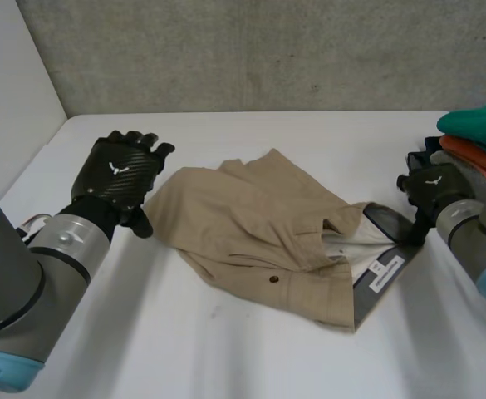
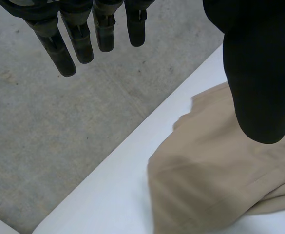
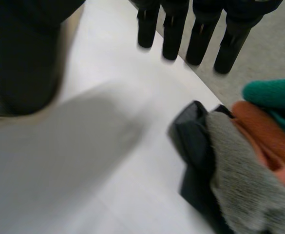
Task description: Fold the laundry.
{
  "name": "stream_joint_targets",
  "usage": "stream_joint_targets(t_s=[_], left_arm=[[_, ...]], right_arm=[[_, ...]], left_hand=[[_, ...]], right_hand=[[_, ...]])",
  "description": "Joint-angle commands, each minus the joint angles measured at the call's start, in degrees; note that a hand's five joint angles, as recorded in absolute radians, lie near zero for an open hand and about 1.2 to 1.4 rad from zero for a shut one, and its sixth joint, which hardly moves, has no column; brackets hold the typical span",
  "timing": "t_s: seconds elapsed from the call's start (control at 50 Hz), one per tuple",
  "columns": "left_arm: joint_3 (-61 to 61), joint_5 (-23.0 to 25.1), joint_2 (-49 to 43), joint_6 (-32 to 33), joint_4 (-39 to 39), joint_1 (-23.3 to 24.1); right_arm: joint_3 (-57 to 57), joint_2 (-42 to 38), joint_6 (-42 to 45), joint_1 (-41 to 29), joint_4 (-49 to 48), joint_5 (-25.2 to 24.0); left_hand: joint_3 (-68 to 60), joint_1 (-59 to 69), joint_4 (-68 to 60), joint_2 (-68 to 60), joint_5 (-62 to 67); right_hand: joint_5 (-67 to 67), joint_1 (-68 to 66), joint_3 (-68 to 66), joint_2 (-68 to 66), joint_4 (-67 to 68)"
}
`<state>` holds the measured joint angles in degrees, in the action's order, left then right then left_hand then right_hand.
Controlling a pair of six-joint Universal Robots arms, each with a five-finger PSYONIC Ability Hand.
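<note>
Left arm (image 1: 27, 274) looms lower left; tan garment (image 1: 251, 224) mid-frame.
My left hand (image 1: 118, 176) and right hand (image 1: 432, 189) flank it, fingers (image 2: 84, 44) released, holding nothing.

You have a beige garment (image 1: 259, 224) of matt woven cloth, softly creased, with a smoother dark grey lining (image 1: 384, 220) and a white printed label (image 1: 385, 272) at its waistband. The table (image 1: 226, 349) under it is white, smooth and matt. The wall (image 1: 267, 50) behind looks like rough, speckled concrete. Your left hand (image 1: 118, 179) has a black back with a faint sheen. In the pile of clothes (image 1: 475, 137), one grey piece (image 3: 239, 185) is fuzzy like fleece.
</note>
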<state>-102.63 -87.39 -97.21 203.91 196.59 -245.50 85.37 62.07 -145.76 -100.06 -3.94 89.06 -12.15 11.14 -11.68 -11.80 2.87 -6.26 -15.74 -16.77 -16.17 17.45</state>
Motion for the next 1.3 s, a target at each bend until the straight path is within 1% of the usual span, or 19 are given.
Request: stream_joint_targets(t_s=[0.02, 0.18, 0.28, 0.3, 0.38, 0.46, 0.54, 0.62, 0.74, 0.86, 0.88, 0.92, 0.96, 1.06, 1.12, 1.2, 1.24, 1.28, 1.3], left_arm=[[0.5, 2.84, 0.09, -0.44, 0.02, -3.31], [3.74, 7.76, -4.12, -1.76, -1.03, -6.92], [9.01, 14.08, -10.01, -2.29, -5.33, -10.08], [11.2, 16.27, -12.19, -1.94, -7.86, -10.96], [17.35, 19.53, -17.91, -1.06, -15.15, -12.72], [23.42, 21.03, -23.09, 0.95, -21.83, -13.69], [28.26, 21.39, -27.94, 4.12, -26.25, -13.69], [31.52, 21.3, -31.55, 6.93, -26.87, -13.16], [34.51, 20.34, -35.15, 7.9, -25.03, -11.49], [35.04, 18.31, -37.35, 7.82, -20.81, -10.0], [35.21, 17.79, -37.96, 7.82, -19.5, -9.82], [35.57, 17.17, -38.58, 7.82, -18.17, -9.65], [36.01, 16.38, -39.37, 7.82, -16.77, -9.38], [36.45, 15.76, -40.34, 7.9, -15.97, -8.33], [36.8, 15.68, -40.43, 7.64, -15.71, -7.8], [37.68, 15.5, -40.78, 7.9, -15.44, -7.45], [38.29, 15.06, -41.13, 7.99, -15.09, -7.27], [38.73, 14.45, -41.31, 7.99, -14.66, -7.19], [39.17, 13.4, -41.31, 7.82, -13.87, -7.19]], right_arm=[[-4.06, 2.17, 1.7, -3.56, 6.48, 0.86], [-6.62, 9.64, -0.4, -11.47, 12.56, -1.34], [-6.35, 11.58, -1.89, -17.97, 14.84, -0.64], [-6.09, 11.75, -2.16, -19.9, 16.5, -0.29], [-3.9, 11.75, -3.12, -23.77, 20.46, 0.85], [-0.39, 11.14, -4.7, -27.11, 20.13, 1.2], [2.6, 7.55, -6.11, -28.96, 11.1, 1.81], [4.1, 4.12, -5.94, -29.67, 3.7, 4.19], [3.4, -1.95, -2.43, -28.62, -4.4, 9.11], [1.82, -6.26, 2.75, -26.6, -7.21, 8.85], [1.21, -7.05, 3.19, -26.07, -7.83, 8.33], [0.77, -7.49, 3.29, -25.72, -8.36, 7.71], [0.42, -7.49, 3.29, -25.45, -9.67, 6.83], [1.38, -4.08, 2.59, -26.15, -12.05, 5.43], [2.08, 0.23, 1.71, -26.24, -12.23, 4.63], [2.26, 4.1, 0.13, -26.51, -10.21, 3.93], [2.26, 5.77, -1.62, -26.68, -8.37, 3.58], [2.26, 6.65, -2.51, -26.94, -6.96, 3.23], [2.35, 7.44, -3.3, -27.21, -5.56, 2.88]], left_hand=[[2.15, -1.14, 1.68, 1.8, -2.87], [2.15, -1.14, 1.68, 1.8, -2.87], [2.15, -1.14, 1.68, 1.8, -2.87], [2.15, -1.14, 1.68, 1.8, -2.87], [1.62, -0.6, 1.14, 1.26, -2.33], [0.09, 0.92, -0.38, -0.26, -0.81], [-0.58, 1.59, -1.06, -0.94, -0.14], [-1.59, 2.6, -2.07, -1.95, 0.87], [-1.76, 2.77, -2.23, -2.11, 1.04], [-3.1, 4.11, -3.58, -3.46, 2.39], [-3.94, 4.95, -4.41, -4.29, 3.22], [-5.62, 6.63, -6.09, -5.97, 4.9], [-6.47, 7.48, -6.94, -6.82, 5.75], [-8.65, 9.66, -9.12, -9.0, 7.93], [-10.66, 11.67, -11.14, -11.02, 9.94], [-19.4, 20.41, -19.88, -19.76, 18.68], [-29.13, 30.15, -29.61, -29.49, 28.42], [-41.22, 42.23, -41.7, -41.58, 40.5], [-56.11, 57.12, -56.58, -56.46, 55.39]], right_hand=[[6.26, 5.74, 6.77, 6.17, -7.45], [6.26, 5.74, 6.77, 6.17, -7.45], [5.59, 5.08, 6.11, 5.51, -6.78], [5.42, 4.9, 5.93, 5.33, -6.61], [5.42, 4.9, 5.93, 5.33, -6.61], [4.59, 4.07, 5.1, 4.5, -5.77], [-4.14, -4.66, -3.63, -4.23, 2.96], [-9.54, -10.06, -9.03, -9.63, 8.35], [-14.43, -14.95, -13.92, -14.51, 13.24], [-21.65, -22.17, -21.14, -21.74, 20.47], [-27.66, -28.18, -27.15, -27.75, 26.47], [-42.94, -43.46, -42.43, -43.03, 41.75], [-63.65, -64.17, -63.14, -63.74, 62.47], [-63.74, -64.26, -63.23, -63.83, 62.55], [-63.74, -64.26, -63.23, -63.83, 62.55], [-63.74, -64.26, -63.23, -63.83, 62.55], [-63.74, -64.26, -63.23, -63.83, 62.55], [-63.74, -64.26, -63.23, -63.83, 62.55], [-63.74, -64.26, -63.23, -63.83, 62.55]])
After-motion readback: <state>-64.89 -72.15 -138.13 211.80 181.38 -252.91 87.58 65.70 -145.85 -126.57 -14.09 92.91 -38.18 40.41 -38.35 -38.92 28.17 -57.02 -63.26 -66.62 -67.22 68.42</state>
